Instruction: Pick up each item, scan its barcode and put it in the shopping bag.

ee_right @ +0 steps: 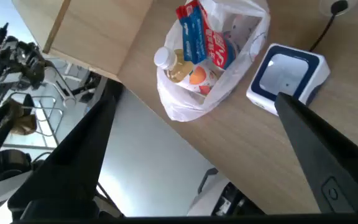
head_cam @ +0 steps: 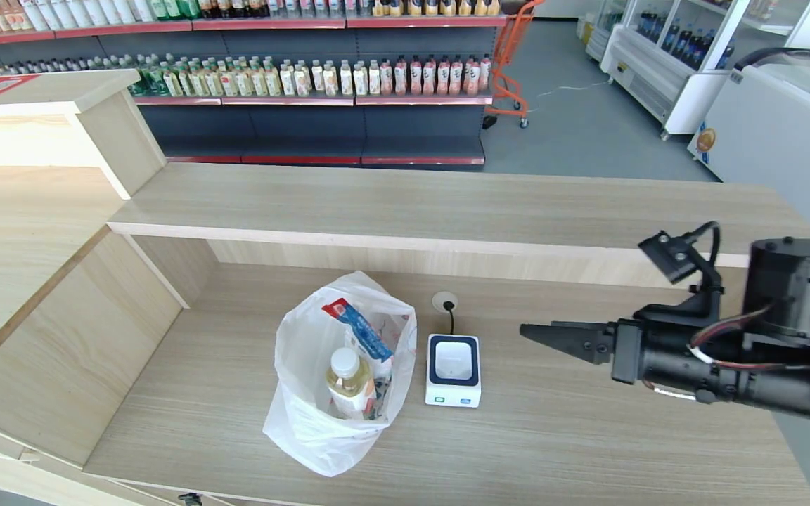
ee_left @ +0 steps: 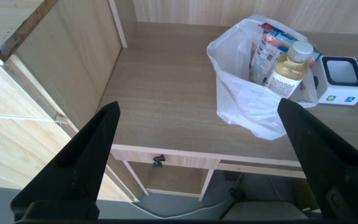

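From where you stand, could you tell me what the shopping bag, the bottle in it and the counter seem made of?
Shopping bag: thin white plastic film, translucent and crumpled.
Bottle: probably clear plastic, as the yellowish drink shows through.
Counter: matte wood-grain surface, possibly laminate; I cannot tell.
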You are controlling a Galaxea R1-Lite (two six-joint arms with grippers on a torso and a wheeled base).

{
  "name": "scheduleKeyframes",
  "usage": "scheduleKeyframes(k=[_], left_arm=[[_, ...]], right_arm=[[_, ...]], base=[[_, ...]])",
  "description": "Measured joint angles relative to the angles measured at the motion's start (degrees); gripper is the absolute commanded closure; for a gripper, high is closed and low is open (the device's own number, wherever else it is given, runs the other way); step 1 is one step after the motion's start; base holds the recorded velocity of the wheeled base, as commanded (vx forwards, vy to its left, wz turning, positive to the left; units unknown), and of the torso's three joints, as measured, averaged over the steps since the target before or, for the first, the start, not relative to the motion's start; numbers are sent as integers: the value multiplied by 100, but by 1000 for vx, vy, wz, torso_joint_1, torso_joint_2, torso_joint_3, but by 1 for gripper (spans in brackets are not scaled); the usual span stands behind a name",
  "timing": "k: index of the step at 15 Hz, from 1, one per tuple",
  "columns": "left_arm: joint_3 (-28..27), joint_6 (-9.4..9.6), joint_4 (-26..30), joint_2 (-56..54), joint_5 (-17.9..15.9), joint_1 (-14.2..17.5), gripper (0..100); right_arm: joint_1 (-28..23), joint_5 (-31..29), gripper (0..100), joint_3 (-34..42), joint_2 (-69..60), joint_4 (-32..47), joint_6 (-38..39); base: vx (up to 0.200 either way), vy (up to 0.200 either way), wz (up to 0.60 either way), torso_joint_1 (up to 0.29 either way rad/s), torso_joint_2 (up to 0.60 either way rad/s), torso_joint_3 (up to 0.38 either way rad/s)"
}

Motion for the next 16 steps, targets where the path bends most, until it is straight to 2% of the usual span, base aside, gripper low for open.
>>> scheduleKeyframes(k=[2, 4, 5, 7, 10, 12, 15, 16], left_arm=[[0, 0, 0, 0, 0, 5, 0], [0, 0, 0, 0, 0, 2, 0], [0, 0, 0, 0, 0, 2, 0], [0, 0, 0, 0, 0, 2, 0], [0, 0, 0, 0, 0, 2, 0], [0, 0, 0, -2, 0, 2, 0], [0, 0, 0, 0, 0, 0, 0], [0, 0, 0, 0, 0, 2, 0]], right_arm=[[-660, -211, 0, 828, -1541, 589, -540], [-1125, -1002, 0, 1580, -3149, 1339, -885], [-1268, -1514, 0, 1892, -3975, 1830, -1008], [-1477, -2178, 0, 2344, -5448, 2710, -1145], [-1914, -2683, 0, 2782, -7369, 3710, -1418], [-2109, -3298, 0, 2953, -8054, 4179, -1488], [-2182, -3330, 0, 3003, -8458, 4187, -1451], [-2186, -3333, 100, 3009, -8521, 4185, -1446]], base=[[0, 0, 0, 0, 0, 0], [0, 0, 0, 0, 0, 0], [0, 0, 0, 0, 0, 0], [0, 0, 0, 0, 0, 0], [0, 0, 0, 0, 0, 0], [0, 0, 0, 0, 0, 0], [0, 0, 0, 0, 0, 0], [0, 0, 0, 0, 0, 0]])
